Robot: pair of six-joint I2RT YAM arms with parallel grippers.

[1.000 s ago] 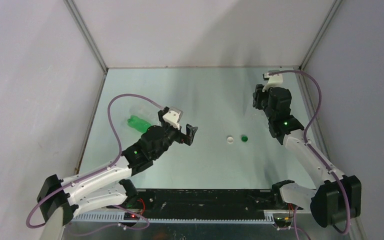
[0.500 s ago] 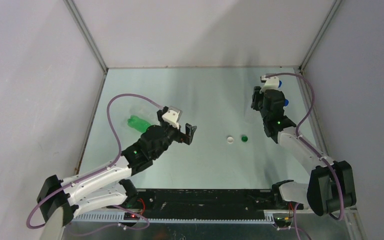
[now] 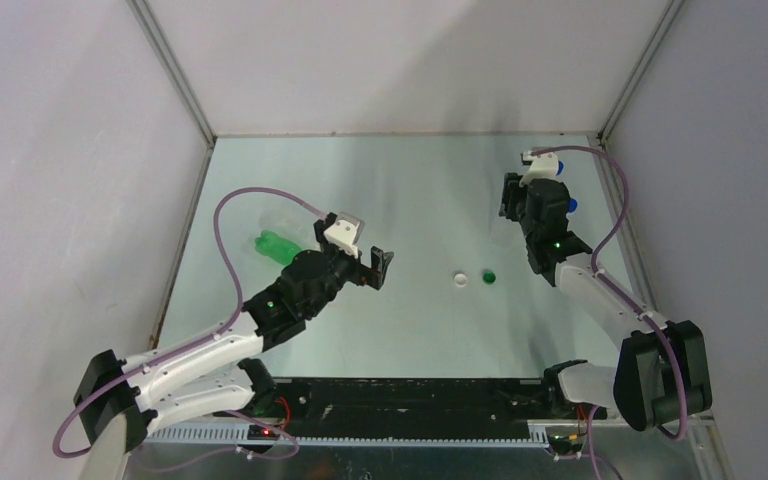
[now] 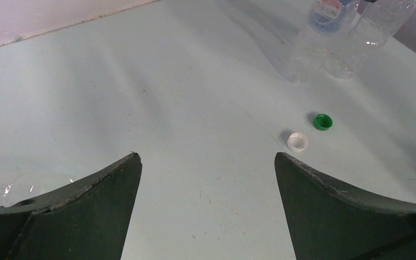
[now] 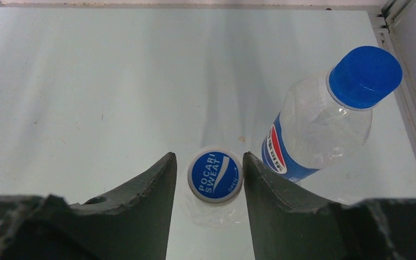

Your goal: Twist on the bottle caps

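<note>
Straddles blue round plastic cap [image 5: 215,176] on clear plastic bottle [image 5: 216,212], lower centre, with right gripper [image 5: 209,160] slightly open. Risks snagging cap, toppling bottle onto labelled blue-capped neighbour [image 5: 319,130]. Holds left gripper [image 4: 206,173] wide, empty.

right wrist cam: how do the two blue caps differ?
The printed cap reads POCARI SWEAT; the plain cap has no lettering. The printed cap sits between the fingers of the right pincer; the plain cap stands to their right, clear of them. The printed cap's bottle shows no label; the plain cap's bottle has a blue-red-white one. Both are blue and seated on bottles.
</note>
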